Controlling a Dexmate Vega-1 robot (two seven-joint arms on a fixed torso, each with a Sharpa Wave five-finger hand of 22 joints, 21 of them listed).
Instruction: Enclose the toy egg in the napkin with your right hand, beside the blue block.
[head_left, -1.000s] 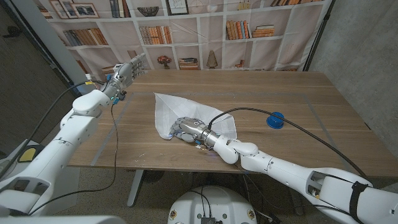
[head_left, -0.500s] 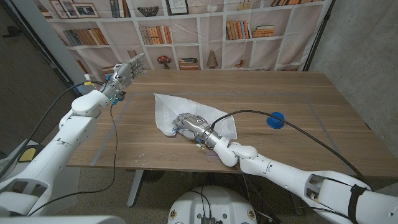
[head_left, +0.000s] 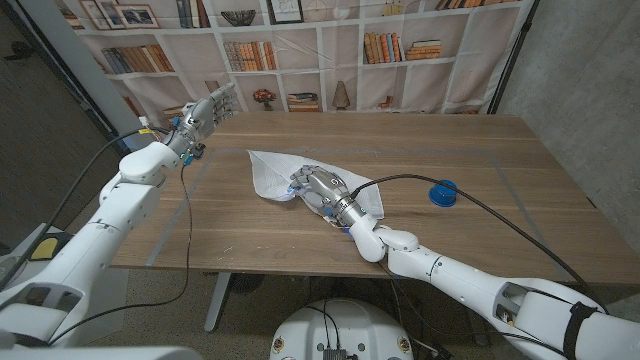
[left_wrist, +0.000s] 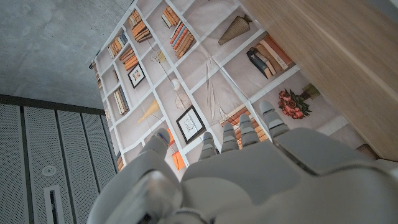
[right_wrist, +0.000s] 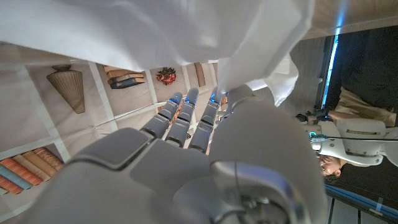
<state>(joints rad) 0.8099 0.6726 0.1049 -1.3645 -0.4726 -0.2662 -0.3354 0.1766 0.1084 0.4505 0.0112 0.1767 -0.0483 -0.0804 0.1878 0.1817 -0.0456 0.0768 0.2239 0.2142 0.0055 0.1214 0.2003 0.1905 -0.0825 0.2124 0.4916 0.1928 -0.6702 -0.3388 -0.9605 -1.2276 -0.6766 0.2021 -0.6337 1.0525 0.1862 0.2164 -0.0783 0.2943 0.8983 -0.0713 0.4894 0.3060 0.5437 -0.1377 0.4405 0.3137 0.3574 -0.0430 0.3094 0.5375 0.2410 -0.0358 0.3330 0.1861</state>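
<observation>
Left hand (head_left: 205, 113): raised over the bench's far left corner, fingers spread apart and straight, holding nothing; same place as a second ago. In the left wrist view (left_wrist: 249, 168), fingers reaching toward the bookshelf backdrop (left_wrist: 186, 93).
Bench (head_left: 480, 215): wooden top, bare on the near right part.
Napkin (head_left: 272, 170): white, lying left of centre on the bench; bunched up under the right hand, its far left corner lying flat. Near edge drawn further from the front edge than a second ago, cloth more gathered.
Right hand (head_left: 322, 188): on top of the napkin, fingers curled down over the bunched cloth, lifting it; moved away from the front edge and toward the middle since a second ago. In the right wrist view (right_wrist: 186, 149), white cloth draped over the fingertips (right_wrist: 177, 106).
Toy egg: not made out; cannot tell whether under the cloth.
Blue block (head_left: 442, 192): round, on the bench well right of the napkin, unmoved.
</observation>
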